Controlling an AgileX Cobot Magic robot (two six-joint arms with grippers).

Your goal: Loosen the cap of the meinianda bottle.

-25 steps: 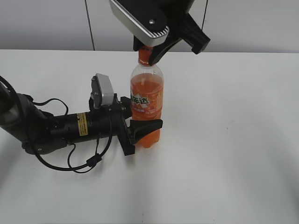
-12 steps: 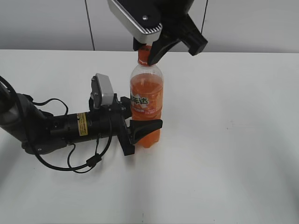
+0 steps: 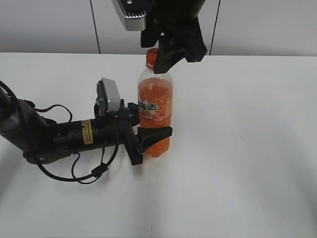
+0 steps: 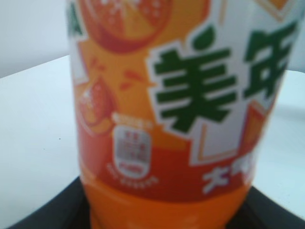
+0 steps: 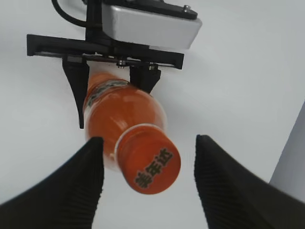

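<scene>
**Reporter:** What do the two grippers hold?

**Desk:** The left gripper (image 3: 148, 140) lies low on the white table (image 3: 247, 148), its black fingers clamped around the lower body of the meinianda bottle (image 3: 155, 111), which stands upright near the table's middle. The left wrist view shows the bottle's label (image 4: 190, 95) filling the frame, with the dark fingers at either bottom corner against the bottle.

**Reporter:** And the right one?

**Desk:** The right gripper (image 5: 147, 183) hangs above the bottle's top with its jaws spread wide. In the right wrist view the two ribbed fingers (image 5: 71, 191) stand well apart on either side of the cap (image 5: 149, 168), neither touching it; a clear gap shows on both sides. The cap sits on the bottle's neck.

**Reporter:** The count?

**Desk:** One bottle, one orange cap, two grippers, each with two fingers. A silver-grey wrist camera (image 3: 109, 96) rides on the left arm, beside the bottle.
</scene>
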